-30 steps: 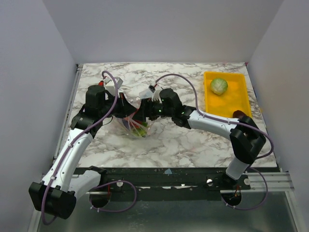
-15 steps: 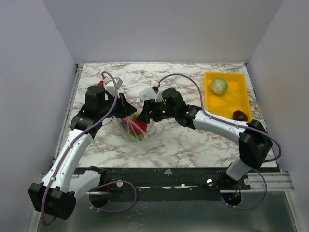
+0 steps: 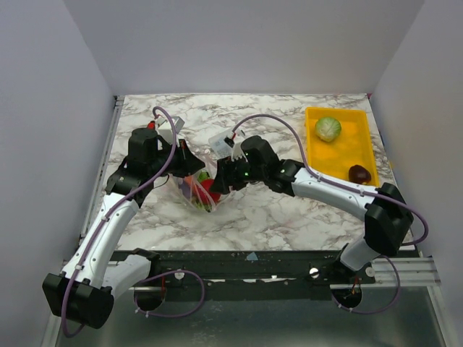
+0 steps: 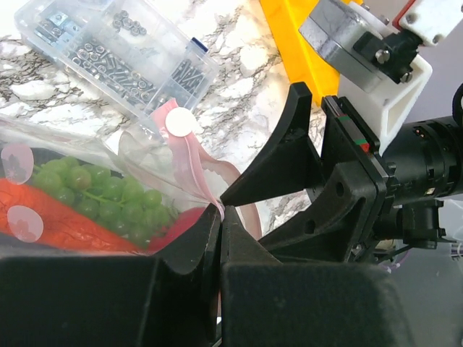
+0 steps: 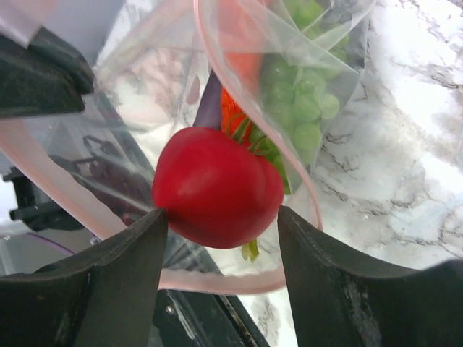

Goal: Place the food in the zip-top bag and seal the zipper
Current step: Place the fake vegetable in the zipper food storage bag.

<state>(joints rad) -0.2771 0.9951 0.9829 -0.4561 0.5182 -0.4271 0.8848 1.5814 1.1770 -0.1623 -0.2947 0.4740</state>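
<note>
landmark: clear crinkly zip-top bag (image 3: 195, 191), held up over the white marble table (image 3: 275, 210) between the two arms' ends.
left gripper (image 4: 219, 217): pressed fully together on the pink zipper strip (image 4: 189, 160) at the bag's mouth edge. Pinch plain only in the left wrist view; a dark blur from above.
right gripper (image 5: 221, 217): fingers spread wide, with the red round toy fruit (image 5: 217, 181) filling the gap and touching both, right at the bag's open mouth.
red fruit versus mouth: pink strip looping beside and beneath it in the right wrist view; cannot tell whether already past the rim.
inside the bag: green grape bunch (image 4: 108, 199) and an orange-red piece (image 4: 58, 224) against the clear wall. Both wrist views clear on this; top view only a smear of colour.
top view alone: yellow plastic tray (image 3: 362, 119) well to the right of the bag, holding the pale green cabbage ball (image 3: 328, 129) at its far end and the dark maroon piece (image 3: 359, 173) at its near end.
left wrist view alone: clear rigid plastic box (image 4: 116, 61) of small metal hardware just beyond the bag, apart from it.
</note>
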